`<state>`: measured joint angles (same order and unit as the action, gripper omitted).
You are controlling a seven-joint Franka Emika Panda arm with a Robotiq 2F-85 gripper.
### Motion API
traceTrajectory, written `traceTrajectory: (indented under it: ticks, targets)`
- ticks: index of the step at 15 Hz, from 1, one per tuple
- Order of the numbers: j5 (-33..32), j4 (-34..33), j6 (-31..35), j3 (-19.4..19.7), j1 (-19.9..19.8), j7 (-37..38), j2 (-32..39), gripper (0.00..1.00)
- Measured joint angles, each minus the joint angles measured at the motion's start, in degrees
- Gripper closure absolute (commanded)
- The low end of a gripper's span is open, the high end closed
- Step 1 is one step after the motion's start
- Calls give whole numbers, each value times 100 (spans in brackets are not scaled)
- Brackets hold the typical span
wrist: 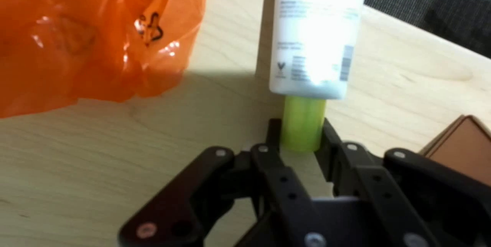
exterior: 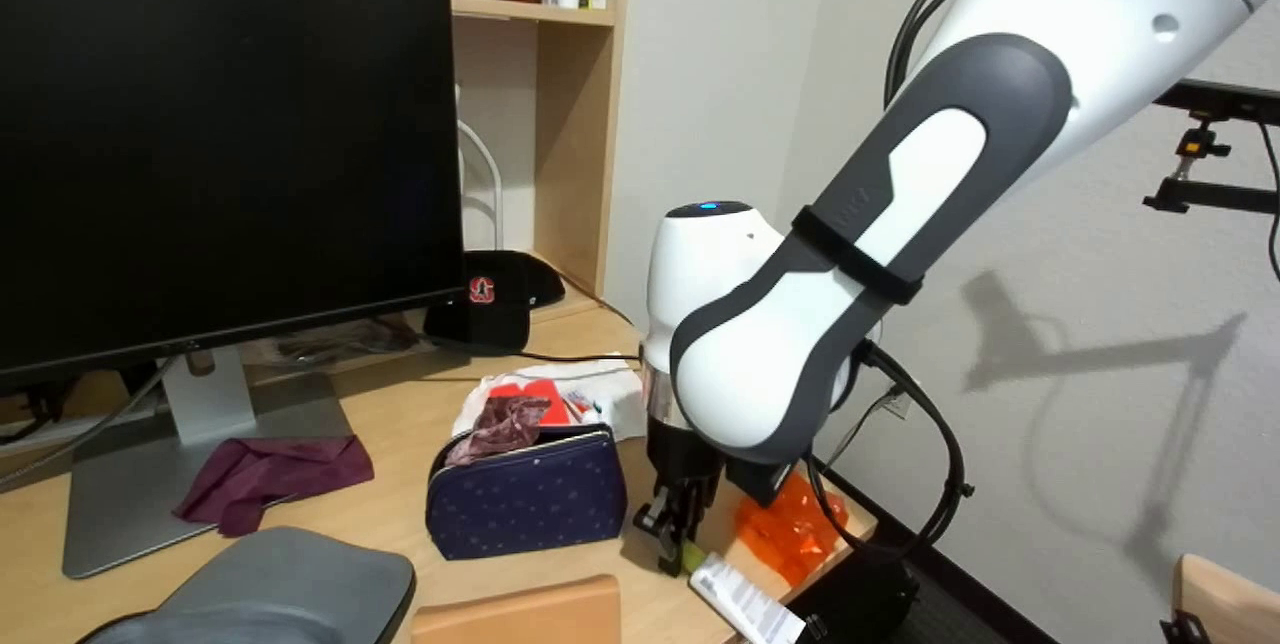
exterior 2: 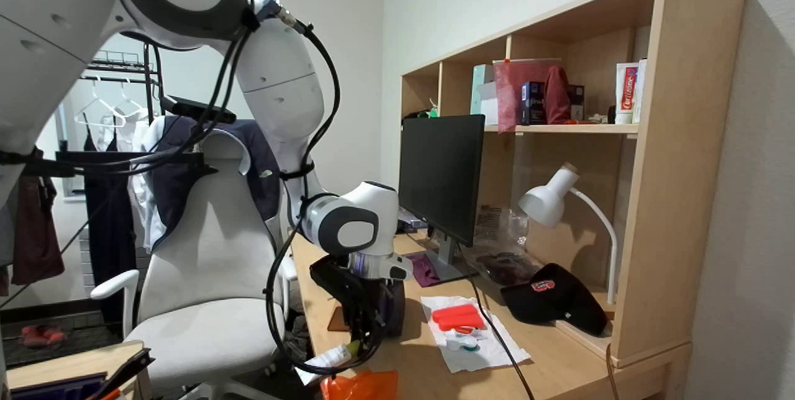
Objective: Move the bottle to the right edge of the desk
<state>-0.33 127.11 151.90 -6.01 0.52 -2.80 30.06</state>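
Note:
The bottle is a slim white tube with a yellow-green cap. It also shows in an exterior view and in the wrist view. My gripper has its two fingers closed around the cap, with the white body pointing away from the fingers. The gripper also shows in an exterior view, low over the desk. The bottle lies roughly flat, near the desk's corner, its far end at or past the edge. I cannot tell whether it touches the desk.
The shiny orange packet lies beside the bottle. The navy pouch stands close to the gripper. A brown leather item lies near the desk's edge. The monitor, a black cap and red items on white paper are farther back.

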Motion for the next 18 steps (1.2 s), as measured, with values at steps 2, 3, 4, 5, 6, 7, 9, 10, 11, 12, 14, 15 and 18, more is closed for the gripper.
traceTrajectory:
  ticks: [2, 3, 4, 5, 6, 7, 9, 10, 11, 12, 14, 15, 18]
  targets:
    - [0, -29, -214, 20, -10, -3, -98, 87]
    - [0, -62, -339, 28, -28, -10, -170, 87]
    - [0, -115, -484, 49, -37, -15, -247, 87]
    - [0, -190, -662, 82, -39, -16, -335, 87]
    - [0, -282, -848, 116, -41, -18, -420, 87]
    - [0, -390, -1043, 152, -49, -31, -505, 87]
    - [4, -653, -1435, 199, -120, -121, -643, 87]
    - [28, -813, -1612, 217, -174, -192, -683, 87]
    - [66, -980, -1772, 236, -228, -269, -698, 74]
    - [126, -1144, -1914, 244, -289, -387, -698, 74]
    - [219, -1337, -2065, 246, -373, -555, -697, 74]
    - [222, -1361, -2085, 246, -383, -573, -694, 74]
    - [222, -1361, -2085, 231, -381, -574, -662, 87]
